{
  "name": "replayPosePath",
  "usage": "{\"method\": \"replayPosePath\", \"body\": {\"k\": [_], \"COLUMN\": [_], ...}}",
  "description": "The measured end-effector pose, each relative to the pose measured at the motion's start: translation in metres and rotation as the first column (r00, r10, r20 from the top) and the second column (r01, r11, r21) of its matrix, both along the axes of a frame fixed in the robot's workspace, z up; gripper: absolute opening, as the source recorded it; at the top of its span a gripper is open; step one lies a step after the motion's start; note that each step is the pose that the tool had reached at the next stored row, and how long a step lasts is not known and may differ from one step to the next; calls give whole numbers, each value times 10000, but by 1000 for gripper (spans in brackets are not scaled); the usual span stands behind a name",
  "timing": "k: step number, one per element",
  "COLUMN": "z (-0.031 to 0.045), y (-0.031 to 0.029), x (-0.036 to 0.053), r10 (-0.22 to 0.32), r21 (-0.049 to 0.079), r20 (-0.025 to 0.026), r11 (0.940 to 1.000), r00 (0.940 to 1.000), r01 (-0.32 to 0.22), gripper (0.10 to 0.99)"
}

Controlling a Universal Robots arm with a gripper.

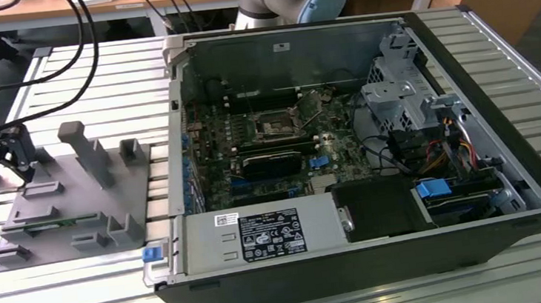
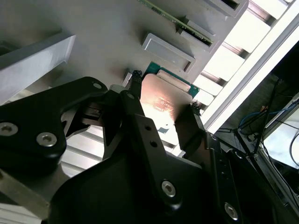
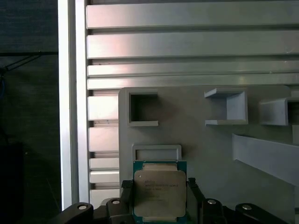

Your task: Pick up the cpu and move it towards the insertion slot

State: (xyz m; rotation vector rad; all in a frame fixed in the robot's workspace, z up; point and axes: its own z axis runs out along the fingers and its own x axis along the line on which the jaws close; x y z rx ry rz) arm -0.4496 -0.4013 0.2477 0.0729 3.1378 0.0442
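while between 2 fingers (image 3: 127,196), 1 cpu (image 3: 160,191)

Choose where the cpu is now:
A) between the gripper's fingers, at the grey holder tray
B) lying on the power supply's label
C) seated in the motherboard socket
A: in the first wrist view the cpu sits between the fingers of the gripper, at the grey holder tray.

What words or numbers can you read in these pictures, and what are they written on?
None can be read for sure.
Flat square silver cpu with a green rim: faint rows of print, too small to read.
Big black label on the grey metal box: print too small to read.
Little white sticker on the black computer case's inner wall: too small to read.
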Motion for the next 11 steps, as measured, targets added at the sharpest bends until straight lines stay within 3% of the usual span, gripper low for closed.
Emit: {"method": "replayPosePath", "body": {"k": [11], "z": [62], "y": [3], "x": [0], "r10": [0], "r21": [0], "r20": [1], "r11": [10000], "r00": [10000], "r01": [0], "gripper": [537]}}
